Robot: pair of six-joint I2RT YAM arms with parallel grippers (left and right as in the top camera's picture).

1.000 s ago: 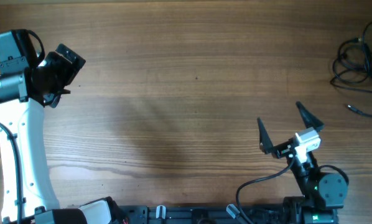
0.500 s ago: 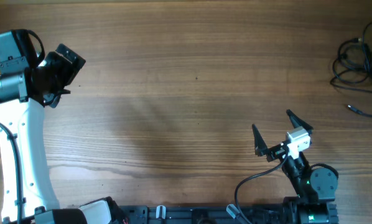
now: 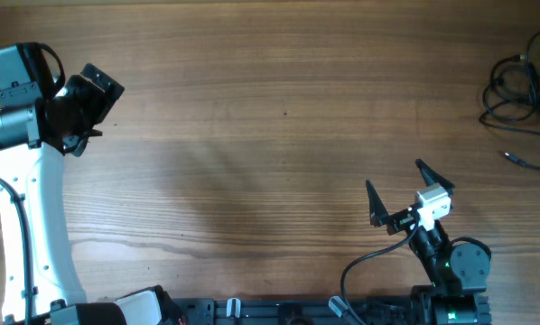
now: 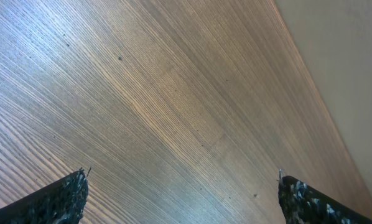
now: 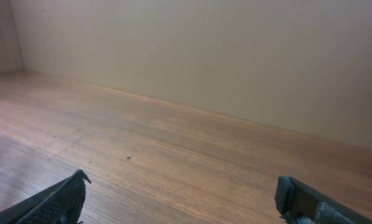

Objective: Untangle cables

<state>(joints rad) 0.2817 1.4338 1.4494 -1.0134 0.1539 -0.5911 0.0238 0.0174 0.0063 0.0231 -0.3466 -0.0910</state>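
Note:
The cables (image 3: 520,90) lie as a loose tangle of thin black cords at the far right edge of the table in the overhead view, with one small plug end (image 3: 514,157) trailing below it. My right gripper (image 3: 395,180) is open and empty near the front right, well short of the cables. My left gripper (image 3: 88,131) is at the far left of the table, open and empty. Both wrist views show only bare wood between wide-apart fingertips, in the left wrist view (image 4: 183,186) and the right wrist view (image 5: 180,190). The cables are out of both wrist views.
The wooden table (image 3: 270,135) spreads between the two arms. A pale wall (image 5: 236,56) rises behind the table's far edge. The right arm's base (image 3: 460,271) and its thick wire (image 3: 369,264) sit at the front edge.
My right gripper moved a little to the left and toward the front edge between one second ago and half a second ago, then held still. The left arm and the cables have not moved.

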